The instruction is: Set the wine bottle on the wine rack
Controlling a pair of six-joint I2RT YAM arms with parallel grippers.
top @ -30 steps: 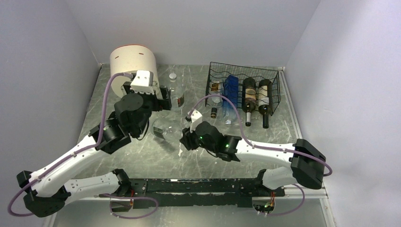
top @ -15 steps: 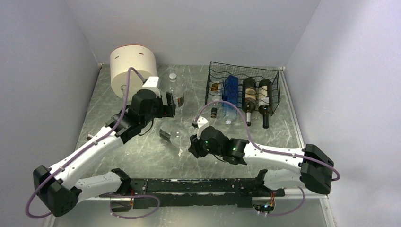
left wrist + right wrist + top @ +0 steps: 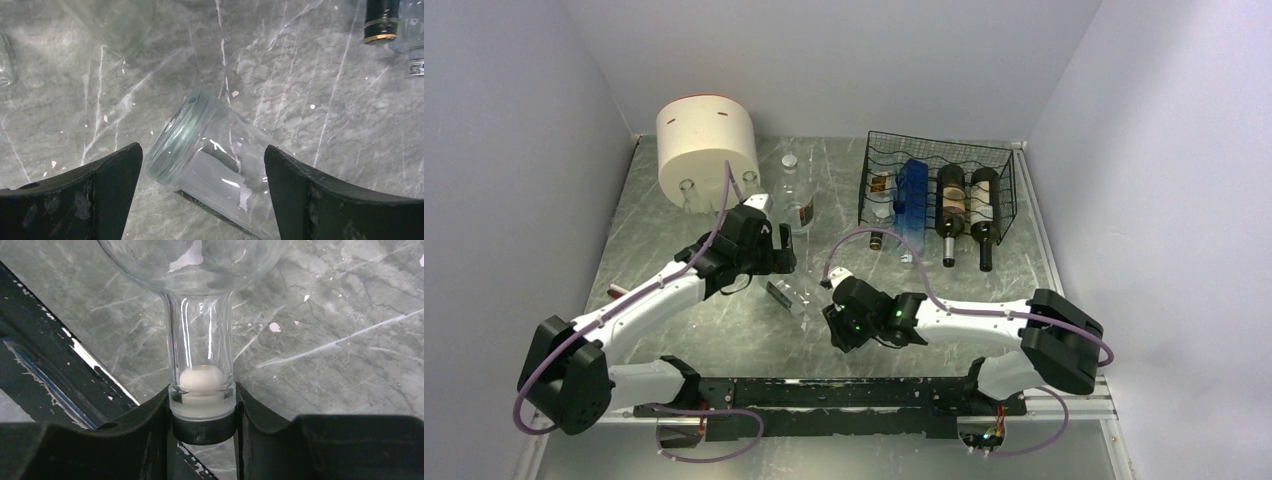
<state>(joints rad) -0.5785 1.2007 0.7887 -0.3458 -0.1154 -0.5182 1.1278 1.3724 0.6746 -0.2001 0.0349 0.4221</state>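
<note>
Step now: the right gripper (image 3: 202,412) pinches the neck of the clear wine bottle (image 3: 796,296), just at the cork end. The bottle is tipped, lying low over the table.
Left gripper (image 3: 200,192): its jaws are wide apart, one on each side of the bottle's fat bottom end. They do not touch it.
Where the bottle is: in the middle of the table, near the arms, well apart from the wine rack (image 3: 937,192).
Wine rack: black wire, at the far right. It has two dark bottles (image 3: 965,210) and a blue bottle (image 3: 913,196) in it already.
Next move, I think: the left jaws need to close on the fat end. Then both arms can lift the bottle and carry it far and right to a free spot in the rack.
Watch out: glass is slippery, so the hold should be snug.
Table (image 3: 724,330): grey like marble, with white lines.
Room: plain pale walls. A big cream tub (image 3: 707,143) stands at the far left. Another clear bottle (image 3: 791,190) stands beside it.
</note>
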